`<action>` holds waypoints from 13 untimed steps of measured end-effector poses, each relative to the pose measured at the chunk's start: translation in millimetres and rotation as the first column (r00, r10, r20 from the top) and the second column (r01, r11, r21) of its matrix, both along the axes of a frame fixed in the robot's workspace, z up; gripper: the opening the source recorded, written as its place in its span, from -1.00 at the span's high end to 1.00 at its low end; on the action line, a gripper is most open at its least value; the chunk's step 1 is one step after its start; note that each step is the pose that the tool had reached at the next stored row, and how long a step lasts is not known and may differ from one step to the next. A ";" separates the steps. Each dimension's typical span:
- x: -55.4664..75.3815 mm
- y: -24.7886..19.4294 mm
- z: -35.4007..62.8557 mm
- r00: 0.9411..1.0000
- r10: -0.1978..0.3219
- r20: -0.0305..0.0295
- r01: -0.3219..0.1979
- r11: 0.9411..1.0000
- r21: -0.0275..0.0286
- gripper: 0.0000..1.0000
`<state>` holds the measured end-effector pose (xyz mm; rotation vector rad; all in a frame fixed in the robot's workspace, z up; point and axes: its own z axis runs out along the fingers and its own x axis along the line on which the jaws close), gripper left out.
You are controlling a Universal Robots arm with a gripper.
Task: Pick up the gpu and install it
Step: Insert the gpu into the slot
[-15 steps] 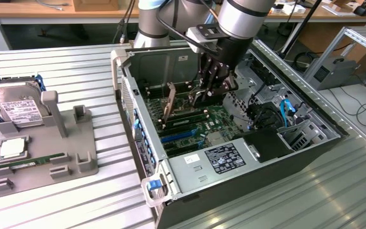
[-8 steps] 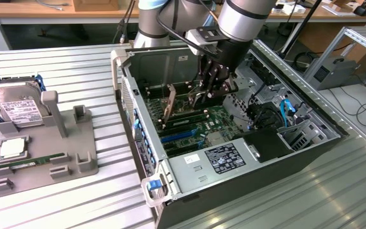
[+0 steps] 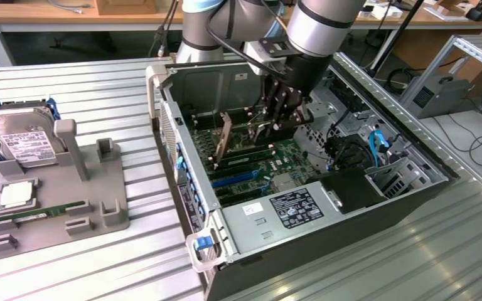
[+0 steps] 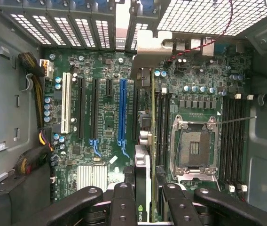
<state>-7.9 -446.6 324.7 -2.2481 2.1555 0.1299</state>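
Ribbed metal tabletop (image 3: 98, 263) carries an open case (image 3: 208, 88) lying on its side, motherboard (image 3: 283, 169) facing up. The arm reaches down into the case, and the hand (image 4: 145, 188) is clenched on the gpu (image 4: 143, 165). A finger presses each face of the card, at the end away from the bracket (image 4: 145, 42).

The gpu stands on edge over the motherboard, upright, running from the hand toward the case's rear wall. Its bracket stands short of the row of slot openings there. In the wrist view the card sits just beside the blue slot (image 4: 122, 108), on the side nearer the processor socket (image 4: 192, 148). Whether its lower edge has entered a slot or only hovers above one cannot be told.

Judging by this, the pick is done and the install step is in hand. The next move seems to call for a shift toward the rear wall, then a straight push down. The card should stay upright and its contact edge in line with the slot, with the bracket sliding flush into its rear opening. Any tilt could jam the edge.
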 end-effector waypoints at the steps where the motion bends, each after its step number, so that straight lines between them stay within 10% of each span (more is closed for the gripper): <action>1: 0.0 -0.2 -0.6 1.000 0.000 0.000 0.000 1.000 0.000 0.46; 13: 0.0 -1.8 -5.3 1.000 0.000 0.000 0.000 1.000 0.000 0.46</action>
